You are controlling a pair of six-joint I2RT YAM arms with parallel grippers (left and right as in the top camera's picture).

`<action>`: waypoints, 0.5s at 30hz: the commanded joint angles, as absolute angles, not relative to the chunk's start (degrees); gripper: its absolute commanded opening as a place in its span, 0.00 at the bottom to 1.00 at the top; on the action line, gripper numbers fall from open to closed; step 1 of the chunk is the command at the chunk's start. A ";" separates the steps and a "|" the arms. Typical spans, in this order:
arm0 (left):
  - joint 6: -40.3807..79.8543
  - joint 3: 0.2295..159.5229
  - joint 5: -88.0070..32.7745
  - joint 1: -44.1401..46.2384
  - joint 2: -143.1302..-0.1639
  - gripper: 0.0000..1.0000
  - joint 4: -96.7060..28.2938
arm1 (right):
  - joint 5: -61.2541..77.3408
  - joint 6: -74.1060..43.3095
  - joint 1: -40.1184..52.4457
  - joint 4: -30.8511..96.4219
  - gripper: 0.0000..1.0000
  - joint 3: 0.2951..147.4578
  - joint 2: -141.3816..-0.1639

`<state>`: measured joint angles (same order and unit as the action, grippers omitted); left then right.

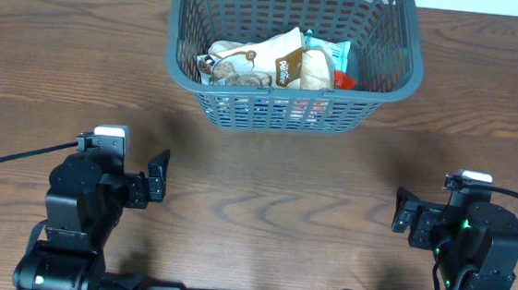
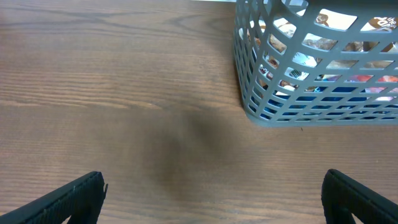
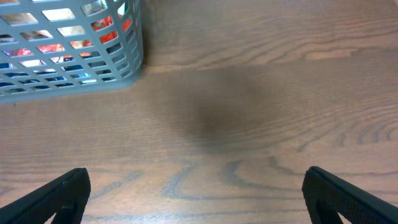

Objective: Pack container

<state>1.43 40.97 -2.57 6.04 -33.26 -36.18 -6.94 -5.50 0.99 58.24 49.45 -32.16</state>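
Observation:
The container (image 1: 389,77), a dark grey lattice basket, stands at the back middle of the wooden table. It holds several snack packets (image 1: 279,61), white, tan, pale blue and red. It also shows in the left wrist view (image 2: 249,93) at upper right and in the right wrist view (image 3: 134,56) at upper left. My left gripper (image 2: 214,202) is open and empty over bare wood at front left, well short of the basket. My right gripper (image 3: 199,199) is open and empty over bare wood at front right.
The wooden table (image 1: 274,183) stretches between the basket and both arms. Black cables (image 1: 8,158) trail from each wrist towards the table's side edges.

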 commanded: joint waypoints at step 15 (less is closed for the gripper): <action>0.49 41.28 -1.48 5.69 -33.17 0.99 -36.42 | -1.04 -6.26 4.34 52.64 0.99 42.04 -15.49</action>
